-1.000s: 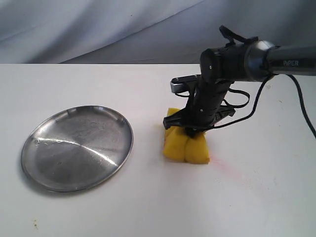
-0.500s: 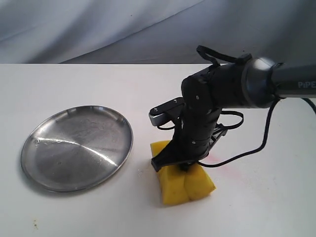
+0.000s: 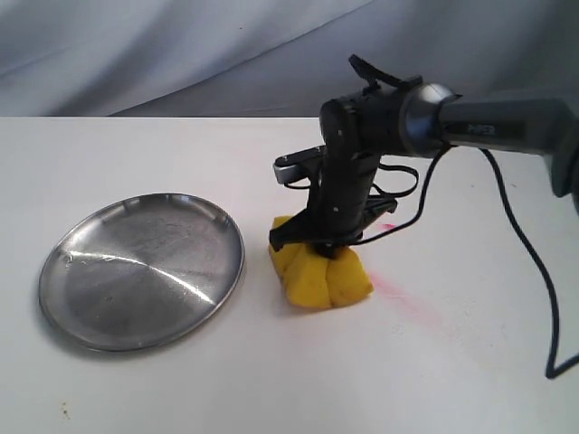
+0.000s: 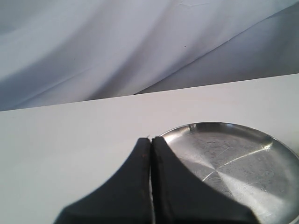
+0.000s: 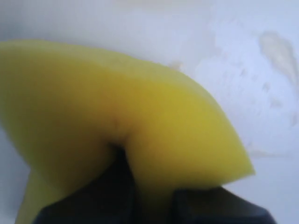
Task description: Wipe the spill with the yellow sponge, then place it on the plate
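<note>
Only one piece of writing, found in the exterior view: a short line of small white lettering point(image 3: 482, 130) on the dark grey tube of the right arm point(image 3: 529, 122), just past the shiny collar and running along the length of the tube. Too small and too blurred here to spell out letter by letter with certainty. Nothing else readable in this view, and nothing readable in either of the two wrist views.
</note>
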`<action>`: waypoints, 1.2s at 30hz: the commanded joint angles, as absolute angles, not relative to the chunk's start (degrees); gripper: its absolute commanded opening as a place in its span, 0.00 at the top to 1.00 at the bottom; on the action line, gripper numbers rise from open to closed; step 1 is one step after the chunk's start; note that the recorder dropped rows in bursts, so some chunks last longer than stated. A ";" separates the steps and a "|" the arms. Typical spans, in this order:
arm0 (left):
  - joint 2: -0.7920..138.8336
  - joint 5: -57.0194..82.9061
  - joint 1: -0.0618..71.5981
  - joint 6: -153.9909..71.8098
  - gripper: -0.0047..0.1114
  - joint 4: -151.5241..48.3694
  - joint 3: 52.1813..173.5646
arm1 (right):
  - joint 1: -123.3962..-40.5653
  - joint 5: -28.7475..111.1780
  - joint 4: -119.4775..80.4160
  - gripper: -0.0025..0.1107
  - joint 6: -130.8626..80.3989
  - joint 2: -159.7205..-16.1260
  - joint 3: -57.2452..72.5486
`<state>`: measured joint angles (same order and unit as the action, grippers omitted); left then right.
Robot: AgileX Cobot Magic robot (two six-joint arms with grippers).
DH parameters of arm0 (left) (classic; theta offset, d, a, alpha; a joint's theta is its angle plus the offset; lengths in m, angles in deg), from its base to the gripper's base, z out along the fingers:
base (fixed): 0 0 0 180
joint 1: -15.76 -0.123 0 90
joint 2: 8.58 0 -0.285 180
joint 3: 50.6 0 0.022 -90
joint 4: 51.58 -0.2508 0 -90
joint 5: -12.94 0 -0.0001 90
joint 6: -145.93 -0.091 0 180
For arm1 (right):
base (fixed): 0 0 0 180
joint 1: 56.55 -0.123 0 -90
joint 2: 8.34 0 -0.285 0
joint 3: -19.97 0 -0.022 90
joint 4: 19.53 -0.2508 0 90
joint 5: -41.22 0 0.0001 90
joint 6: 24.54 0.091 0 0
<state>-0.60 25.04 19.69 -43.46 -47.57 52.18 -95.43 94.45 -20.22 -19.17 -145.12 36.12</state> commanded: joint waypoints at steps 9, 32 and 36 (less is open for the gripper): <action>-0.79 24.72 19.72 -43.22 0.96 -47.63 52.18 | -89.28 111.18 -12.35 0.98 -18.04 -158.89 63.19; -0.79 24.72 19.72 -43.22 0.96 -47.63 52.18 | -101.53 100.41 -16.16 0.98 -22.77 -134.62 20.57; -0.79 24.72 19.72 -43.22 0.96 -47.63 52.18 | -108.32 95.16 -16.14 0.98 -22.66 -134.50 20.29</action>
